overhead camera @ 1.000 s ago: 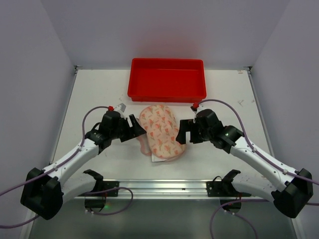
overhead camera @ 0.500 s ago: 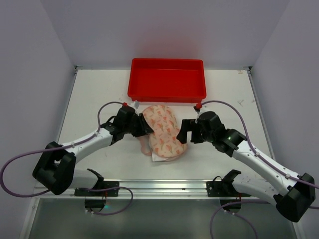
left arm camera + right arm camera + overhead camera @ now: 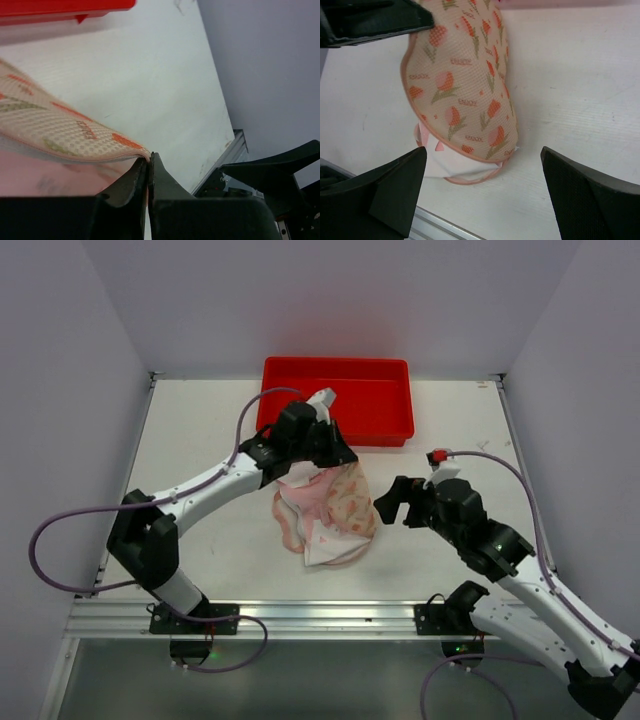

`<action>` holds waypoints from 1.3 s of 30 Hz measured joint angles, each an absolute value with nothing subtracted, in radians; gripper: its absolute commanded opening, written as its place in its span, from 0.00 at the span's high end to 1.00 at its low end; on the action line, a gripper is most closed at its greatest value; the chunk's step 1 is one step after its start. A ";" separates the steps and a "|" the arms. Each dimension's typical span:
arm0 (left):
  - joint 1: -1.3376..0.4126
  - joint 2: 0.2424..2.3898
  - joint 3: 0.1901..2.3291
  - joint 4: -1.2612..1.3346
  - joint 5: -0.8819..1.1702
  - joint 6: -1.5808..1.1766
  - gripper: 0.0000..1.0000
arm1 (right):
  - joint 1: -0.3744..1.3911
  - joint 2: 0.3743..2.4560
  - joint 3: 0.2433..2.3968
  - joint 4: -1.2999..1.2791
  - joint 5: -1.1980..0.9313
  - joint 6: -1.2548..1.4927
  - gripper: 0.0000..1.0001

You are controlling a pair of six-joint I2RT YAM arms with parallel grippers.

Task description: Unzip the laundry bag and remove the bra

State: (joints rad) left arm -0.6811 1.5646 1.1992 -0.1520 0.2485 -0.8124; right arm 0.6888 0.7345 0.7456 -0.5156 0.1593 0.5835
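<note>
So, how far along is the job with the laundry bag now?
Done: the laundry bag looks unzipped, with its patterned top flap raised off the bottom half. In hand: the left gripper is shut on the flap's rim and holds it up, and the right gripper is open beside the bag. Left: the pale pink fabric in the opening, probably the bra, is not yet taken out.

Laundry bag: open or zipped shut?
Open: left fingers pinch the laundry bag by its top flap, raised off the lower half; white lining shows.
</note>
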 measured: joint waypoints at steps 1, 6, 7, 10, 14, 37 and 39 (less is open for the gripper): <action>-0.702 1.603 1.259 -0.154 0.257 -0.796 0.94 | 0.689 0.704 0.746 -0.519 0.177 0.583 0.02; -0.794 1.757 1.433 -0.199 0.275 -0.752 0.85 | 0.689 0.604 0.746 -0.546 0.250 0.587 0.02; -0.810 1.795 1.465 -0.211 0.278 -0.747 0.79 | 0.689 0.591 0.746 -0.561 0.262 0.588 0.02; -0.859 1.935 1.594 -0.229 0.289 -0.737 0.63 | 0.689 0.534 0.746 -0.587 0.307 0.592 0.02; -0.930 2.068 1.705 -0.245 0.301 -0.733 0.15 | 0.689 0.432 0.745 -0.601 0.355 0.592 0.02; -0.379 1.266 1.014 -0.355 0.096 -0.631 0.02 | 0.759 1.055 0.879 -0.385 0.060 0.453 0.17; -0.291 1.245 0.965 -0.389 0.100 -0.601 0.02 | 0.807 1.161 0.945 -0.373 0.058 0.427 0.17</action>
